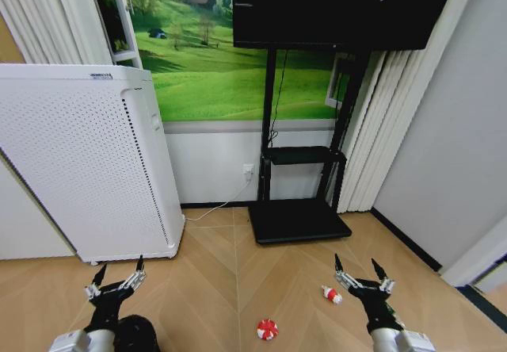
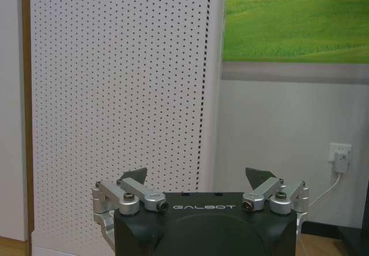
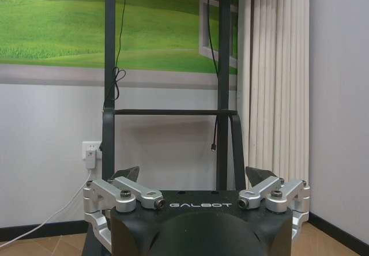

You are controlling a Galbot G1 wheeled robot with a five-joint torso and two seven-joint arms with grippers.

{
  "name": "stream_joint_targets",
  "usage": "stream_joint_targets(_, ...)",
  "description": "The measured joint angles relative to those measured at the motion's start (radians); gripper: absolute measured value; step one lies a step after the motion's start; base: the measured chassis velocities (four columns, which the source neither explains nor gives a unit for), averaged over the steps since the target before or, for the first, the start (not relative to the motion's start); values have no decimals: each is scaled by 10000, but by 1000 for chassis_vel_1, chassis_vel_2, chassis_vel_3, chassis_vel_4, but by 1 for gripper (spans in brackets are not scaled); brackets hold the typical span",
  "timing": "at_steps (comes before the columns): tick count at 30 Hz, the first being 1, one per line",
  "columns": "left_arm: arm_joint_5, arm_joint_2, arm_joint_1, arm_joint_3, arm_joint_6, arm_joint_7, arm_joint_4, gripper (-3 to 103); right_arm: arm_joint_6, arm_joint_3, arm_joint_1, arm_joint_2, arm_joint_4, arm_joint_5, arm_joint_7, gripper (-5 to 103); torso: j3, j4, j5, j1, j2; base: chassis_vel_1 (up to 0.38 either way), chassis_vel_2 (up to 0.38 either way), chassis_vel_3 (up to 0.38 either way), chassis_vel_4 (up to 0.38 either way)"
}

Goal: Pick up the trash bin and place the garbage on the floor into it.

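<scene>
Two pieces of garbage lie on the floor (image 1: 214,265) in the head view: a crumpled red-and-white wrapper (image 1: 267,329) near the bottom middle and a small red-and-white tube-like piece (image 1: 331,294) to its right. My right gripper (image 1: 356,265) hangs open just right of the tube piece, and my left gripper (image 1: 120,270) hangs open at the lower left. A black rounded shape (image 1: 139,333) beside my left arm looks like the trash bin, mostly hidden. Both wrist views show open, empty jaws: left gripper (image 2: 198,176), right gripper (image 3: 193,174).
A tall white perforated appliance (image 1: 87,162) stands at the left against the wall. A black TV stand (image 1: 297,221) with a flat base sits ahead, its screen (image 1: 341,7) above. A cable runs from a wall socket (image 1: 248,170). Walls and a curtain (image 1: 372,146) close the right side.
</scene>
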Motion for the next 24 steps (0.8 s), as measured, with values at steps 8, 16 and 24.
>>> stream_joint_targets(8, 250, 93, 184, -372, 372, -1032, -2, 97, -10, 1, 34, -18, -41, 32, 0, 100, -232, -2, -1, -18, -248, 0, 0, 0, 0)
stream_joint_targets(16, -3264, 406, 2098, -1988, 2511, -2997, -907, 100, -89, -86, 416, -191, -353, 279, -2, 100, -234, 1, -1, -14, -243, 0, 0, 0, 0)
stream_joint_targets(24, -6796, 492, 3987, -2805, 3247, -3882, -1069, 101, -333, -229, 1086, -341, -754, 659, 5, 100, -208, 0, 0, -6, -210, 0, 0, 0, 0)
